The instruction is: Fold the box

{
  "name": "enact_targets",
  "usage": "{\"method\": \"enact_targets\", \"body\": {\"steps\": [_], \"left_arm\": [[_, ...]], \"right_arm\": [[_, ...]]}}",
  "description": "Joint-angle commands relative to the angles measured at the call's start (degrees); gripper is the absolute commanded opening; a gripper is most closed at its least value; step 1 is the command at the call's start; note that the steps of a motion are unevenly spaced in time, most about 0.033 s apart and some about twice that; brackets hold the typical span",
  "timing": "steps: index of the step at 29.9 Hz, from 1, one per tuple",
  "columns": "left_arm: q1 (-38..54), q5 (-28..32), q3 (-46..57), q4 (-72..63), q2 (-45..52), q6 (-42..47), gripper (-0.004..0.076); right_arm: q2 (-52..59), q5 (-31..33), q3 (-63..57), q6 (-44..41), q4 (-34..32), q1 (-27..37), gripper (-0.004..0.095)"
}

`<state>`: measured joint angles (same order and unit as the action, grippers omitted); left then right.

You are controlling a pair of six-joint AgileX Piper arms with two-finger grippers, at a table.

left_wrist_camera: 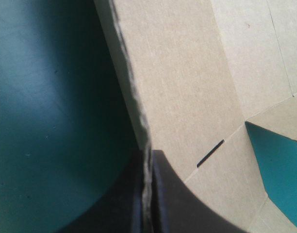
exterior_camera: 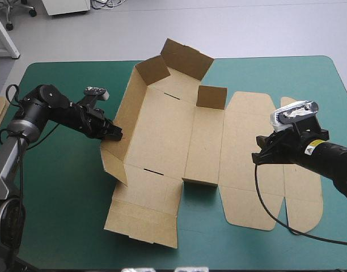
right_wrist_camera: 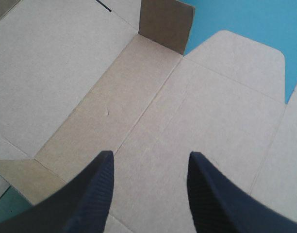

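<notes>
Brown box (exterior_camera: 162, 130) wall (exterior_camera: 127, 105) pinched in left jaws, right jaws spread, empty, over lid (exterior_camera: 247, 153); risks creasing wall if tugged sideways.

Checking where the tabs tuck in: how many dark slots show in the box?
2. The far slot lies along the far fold of the box; the near slot along its near fold. Raised walls may hide more.

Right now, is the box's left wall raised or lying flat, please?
Raised: the box's left wall stands up, pinched by the left fingers.
</notes>
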<state>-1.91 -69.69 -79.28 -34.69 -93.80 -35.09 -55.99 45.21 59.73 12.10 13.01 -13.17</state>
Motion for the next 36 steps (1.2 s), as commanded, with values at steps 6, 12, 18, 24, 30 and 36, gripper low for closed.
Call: {"method": "enact_targets", "body": {"steps": [6,12,18,24,30,36], "left_arm": [[-1.26,-3.21,-7.58,3.13,2.41,-3.1,0.0013],[-1.26,-3.21,-14.61,4.39,2.41,-7.43,0.0013],[-1.87,-3.21,-19.56,6.91,2.41,-8.9,0.0013],[-8.21,-3.21,-23.79,21.68,2.41,-9.21,0.0013],[-16.21,-3.1,-27.01,26.0,0.6,-12.91,0.0013],[-23.73,-3.1,-32.54,27.65,-2.67,-17.74,0.0013]], "right_arm": [[0.44,-3.58,3.13,0.36,0.99,0.38,0.0439],[0.44,-4.26,3.54,0.36,1.28,0.38,0.0439],[0.06,-4.25,3.82,0.36,1.28,0.38,0.044],[-0.19,-4.31,4.39,0.36,1.73,0.38,0.0438],[-0.19,-4.21,4.39,0.36,2.12,0.38,0.0439],[-0.19,-3.63,4.39,0.36,3.64,0.38,0.0439]]}}
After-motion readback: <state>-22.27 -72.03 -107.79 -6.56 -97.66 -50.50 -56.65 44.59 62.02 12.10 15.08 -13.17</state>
